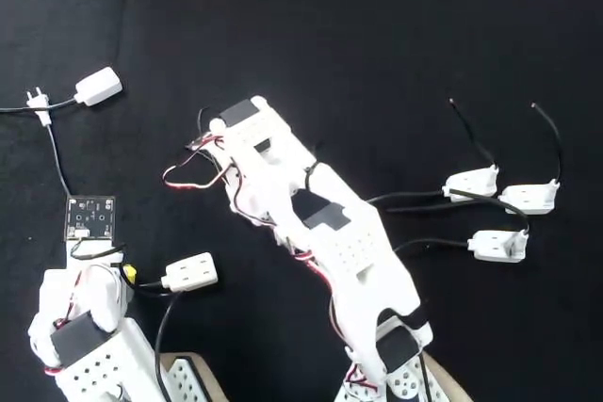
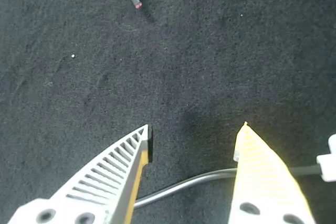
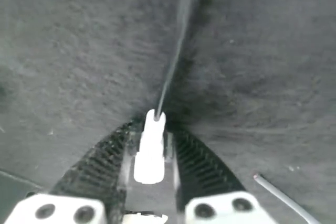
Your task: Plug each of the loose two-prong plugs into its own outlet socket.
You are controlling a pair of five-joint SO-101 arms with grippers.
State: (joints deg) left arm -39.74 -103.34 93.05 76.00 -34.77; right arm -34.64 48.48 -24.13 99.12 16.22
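Well, right jaws tight on white plug (image 3: 150,148) (left jaws wide).

Fixed high camera looks down over my table (image 1: 396,54). Wrist cameras peer closely past my left gripper (image 2: 195,125) and right gripper (image 3: 152,128) onto it.
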